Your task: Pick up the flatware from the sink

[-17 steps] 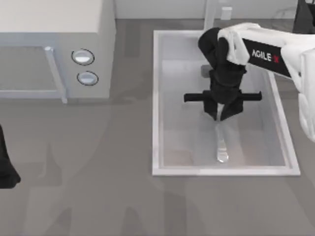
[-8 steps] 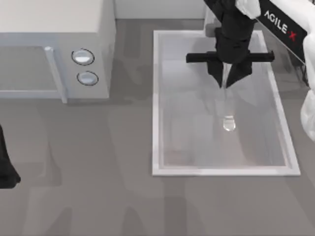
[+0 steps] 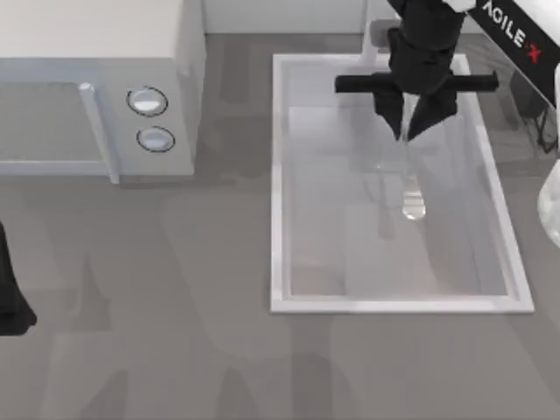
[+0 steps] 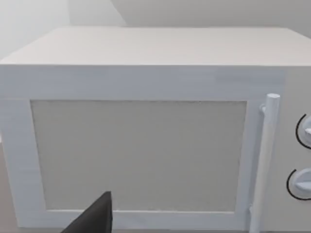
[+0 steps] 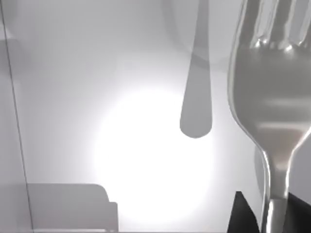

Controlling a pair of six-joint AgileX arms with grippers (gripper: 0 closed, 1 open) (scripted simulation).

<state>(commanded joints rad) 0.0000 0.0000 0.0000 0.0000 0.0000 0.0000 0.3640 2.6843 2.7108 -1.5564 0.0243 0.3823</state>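
Right hand (image 3: 408, 131): hanging over the far part of the sink, near the bench's far edge on its right side, with its two black fingers (image 3: 388, 115) pointing toward the bench's near edge and clamping the fork between them.
Fork (image 3: 411, 188): hanging from the right hand, its slim silver handle running from the fingers toward the bench's near edge and ending in a rounded tip over the middle of the basin. In the right wrist view the fork (image 5: 272, 97) is showing close up, tines and shiny neck, with the neck passing between the dark finger tips at the picture's edge.
Fork's shadow (image 5: 197, 97): lying on the pale basin floor beside the fork, apart from it, so the fork is sitting clear of the floor.
Sink (image 3: 278, 175): a large pale rectangular basin with a thick white rim, occupying the right half of the bench and reaching from its far edge most of the way to its near edge.
Microwave (image 3: 96, 52): standing at the bench's far left corner, with a vertical door handle and two round knobs (image 3: 147, 101) on its front. The left wrist view is facing its door (image 4: 138, 155) square on.
Left hand (image 3: 10, 297): sitting parked at the bench's left edge; I cannot tell whether its fingers are apart or together.
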